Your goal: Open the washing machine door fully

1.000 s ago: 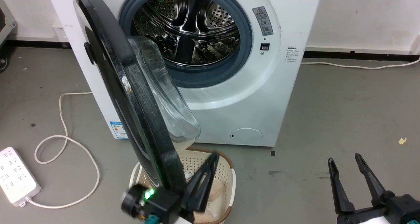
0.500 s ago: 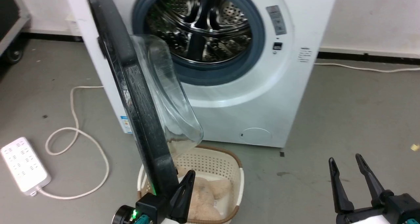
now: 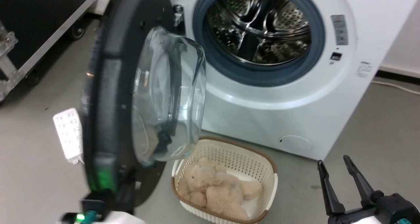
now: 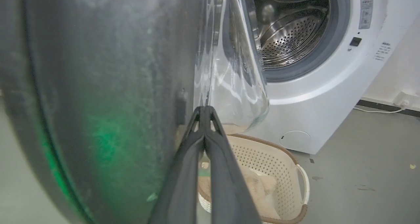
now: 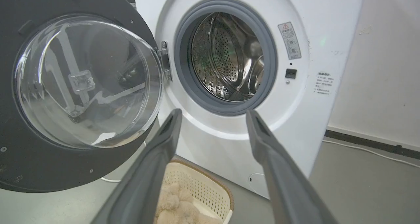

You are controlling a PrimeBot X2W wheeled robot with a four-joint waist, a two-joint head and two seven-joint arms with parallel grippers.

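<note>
black washing machine door: standing open, glass bowl bulging right
left gripper: fingers together, tips just beside door's inner face
right gripper: fingers apart, well apart from door

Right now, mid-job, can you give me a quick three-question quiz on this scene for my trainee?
1. True or false: the door stands open, and the left gripper beside it is shut.
2. Multiple choice: the right gripper is A) open and holding nothing, B) shut on a towel, C) shut on a sock.
3. Short answer: what lies in the basket on the floor in front of the washing machine?
Key: 1 true; 2 A; 3 a soft toy bear.
</note>
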